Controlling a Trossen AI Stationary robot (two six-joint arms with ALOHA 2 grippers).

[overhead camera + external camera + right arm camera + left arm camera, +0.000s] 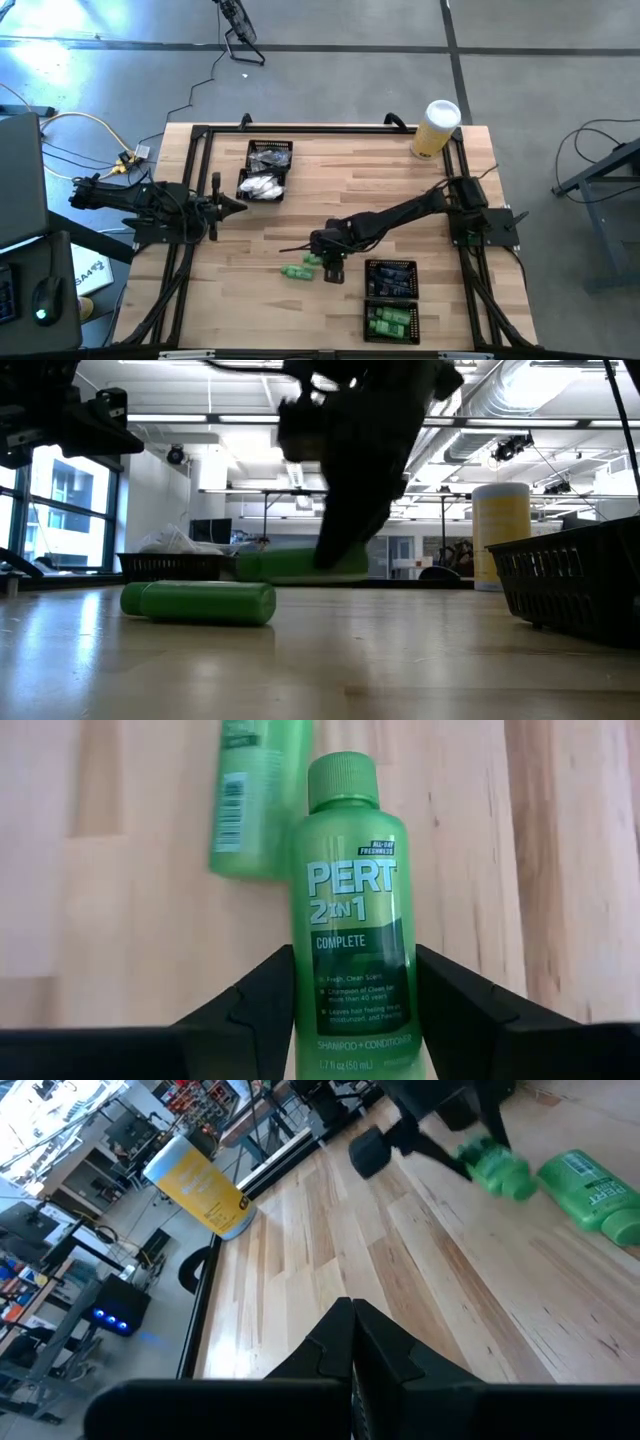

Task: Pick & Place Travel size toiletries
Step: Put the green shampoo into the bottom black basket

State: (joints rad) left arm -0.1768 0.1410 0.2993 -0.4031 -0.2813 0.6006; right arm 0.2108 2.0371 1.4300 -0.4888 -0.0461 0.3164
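- The right gripper (pixel 322 262) sits low over the middle of the table (pixel 330 190), its two dark fingers (pixel 255 1010) pressed against either side of a green bottle (pixel 350 920); the wrist view shows the bottle pinched at its lower body, cap pointing away from the wrist.
- That held bottle (pixel 300 565) appears lifted just clear of the wood in the low view, its long axis roughly level.
- A second green bottle (pixel 297 271) lies on its side on the table just beside the gripper, to its left and nearer the front edge; its long axis runs left to right.
- The mesh tray (pixel 390 300) at the near right already holds green bottles in its nearer compartment. It lies to the right of the gripper and nearer the front, so the coming carry is, in my judgement, a short sweep that way.
- The right arm is much the nearer to both bottles and to that tray.
- The left gripper (pixel 232 205) waits at the left side of the table, fingers pressed together on nothing, near the far tray (pixel 268 150) with white packets (pixel 262 186).
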